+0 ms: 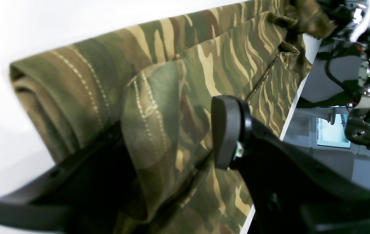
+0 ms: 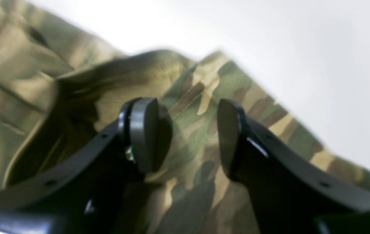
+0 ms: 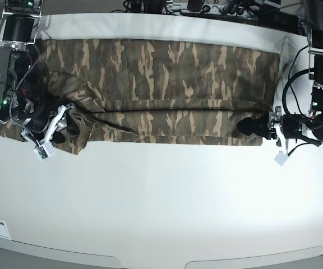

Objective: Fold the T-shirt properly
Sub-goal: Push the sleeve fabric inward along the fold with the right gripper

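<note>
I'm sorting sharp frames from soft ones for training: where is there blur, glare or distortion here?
Right wrist view: the T-shirt looks soft and smeared throughout; left wrist view: stitching crisp, end effector soft up close; base view: shirt print fairly sharp, white tabletop very bright, its front edge bowed.

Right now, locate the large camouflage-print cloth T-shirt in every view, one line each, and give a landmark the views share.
Left wrist view: the large camouflage-print cloth T-shirt runs from the left and lower middle to the upper right.
Right wrist view: across the left, middle and lower right.
Base view: across the upper half, partly hidden by the right arm.
Shared landmark: the smooth white tabletop bordering the shirt in all three.
</note>
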Tool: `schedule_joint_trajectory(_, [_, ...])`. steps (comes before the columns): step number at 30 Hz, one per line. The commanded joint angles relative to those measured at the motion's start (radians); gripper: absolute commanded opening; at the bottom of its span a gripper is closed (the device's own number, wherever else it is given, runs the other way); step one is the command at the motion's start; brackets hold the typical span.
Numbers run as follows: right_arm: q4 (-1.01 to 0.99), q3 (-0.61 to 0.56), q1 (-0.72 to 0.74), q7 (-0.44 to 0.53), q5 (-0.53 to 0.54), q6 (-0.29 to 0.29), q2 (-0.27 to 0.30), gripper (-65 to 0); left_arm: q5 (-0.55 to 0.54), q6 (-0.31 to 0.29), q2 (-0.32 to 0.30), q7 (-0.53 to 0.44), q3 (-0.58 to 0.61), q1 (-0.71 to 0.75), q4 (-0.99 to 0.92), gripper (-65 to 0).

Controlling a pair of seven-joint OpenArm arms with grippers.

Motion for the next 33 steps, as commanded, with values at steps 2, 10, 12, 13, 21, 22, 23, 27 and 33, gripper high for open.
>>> schedule_joint_trajectory(2, [-0.020,-0.021,0.024,0.039,-0.023,0.005,0.016,-33.3,0.025,0.003,-0.007,0.027,0.000,-0.008,0.002,-35.3])
schedule_joint_trajectory(10, [-0.056,-0.041,0.011,0.100,-0.079,0.005,0.016,-39.0,0.025,0.003,-0.007,0.027,0.000,-0.008,0.002,-35.3])
schedule_joint_trajectory(12, [-0.056,-0.041,0.013,0.100,-0.079,0.005,0.016,-51.0,0.025,0.003,-0.007,0.027,0.000,-0.008,0.002,-35.3])
schedule_joint_trajectory(13, [-0.056,-0.041,0.013,0.100,-0.078,0.005,0.016,-57.8,0.025,0.003,-0.007,0.027,0.000,-0.008,0.002,-35.3])
schedule_joint_trajectory(21, [-0.007,-0.037,0.043,0.098,-0.075,-0.017,0.017,-65.0,0.025,0.003,-0.007,0.027,0.000,-0.009,0.002,-35.3])
schedule_joint_trajectory(22, [0.015,-0.036,0.043,0.095,-0.075,-0.018,0.016,-65.0,0.025,0.003,-0.007,0.027,0.000,-0.009,0.002,-35.3])
schedule_joint_trajectory(23, [0.040,-0.035,0.043,0.087,-0.075,-0.021,0.017,-65.0,0.025,0.003,-0.007,0.027,0.000,-0.008,0.002,-35.3])
schedule_joint_trajectory(27, [0.168,-0.018,0.037,0.001,-0.074,-0.024,0.016,-65.0,0.025,0.003,-0.007,0.027,0.000,-0.008,0.002,-35.3])
schedule_joint_trajectory(33, [0.323,0.020,-0.039,-0.114,0.002,-0.046,0.036,-65.0,0.025,0.003,-0.007,0.027,0.000,-0.008,0.002,-35.3])
